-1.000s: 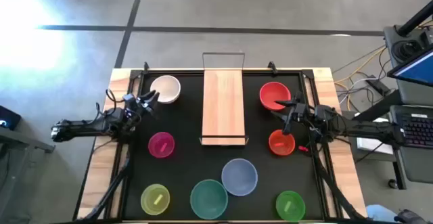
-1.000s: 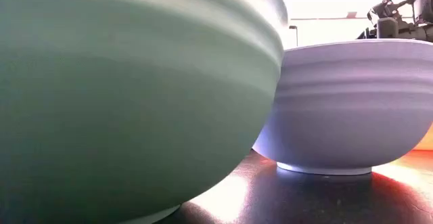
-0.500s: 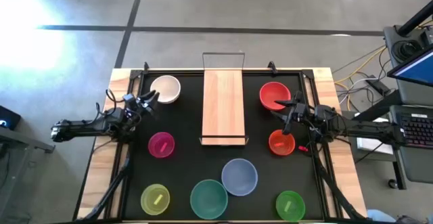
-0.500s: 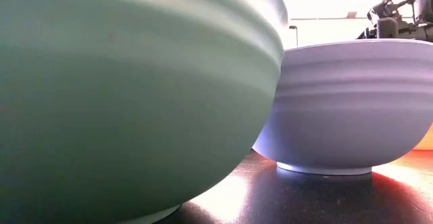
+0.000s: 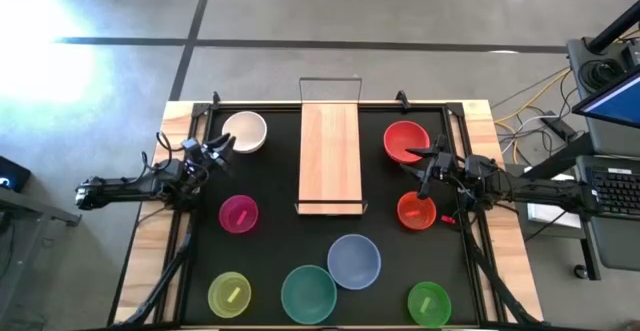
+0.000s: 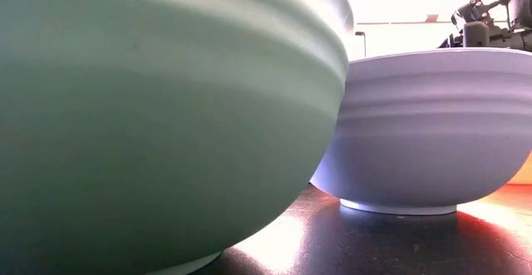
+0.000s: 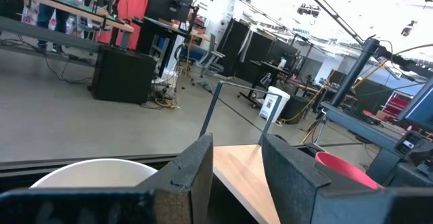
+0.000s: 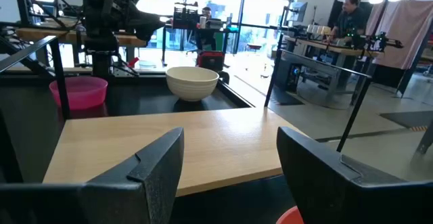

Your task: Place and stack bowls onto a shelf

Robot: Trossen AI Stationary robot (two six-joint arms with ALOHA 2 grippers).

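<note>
Left pincer [image 5: 222, 147] open beside white bowl [image 5: 245, 131]; right pincer [image 5: 428, 167] open between red bowl [image 5: 405, 140] and orange bowl [image 5: 416, 211]. Shelf [image 5: 330, 156] bare.

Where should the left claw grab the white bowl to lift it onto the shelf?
Grip the white bowl by its rim, one finger inside and one outside, coming down from above on the side nearest the left claw. It sits upright and open-topped, with a thin wall that likely suits a pinch. That near edge is unobstructed, and the shelf lies just past it.
</note>
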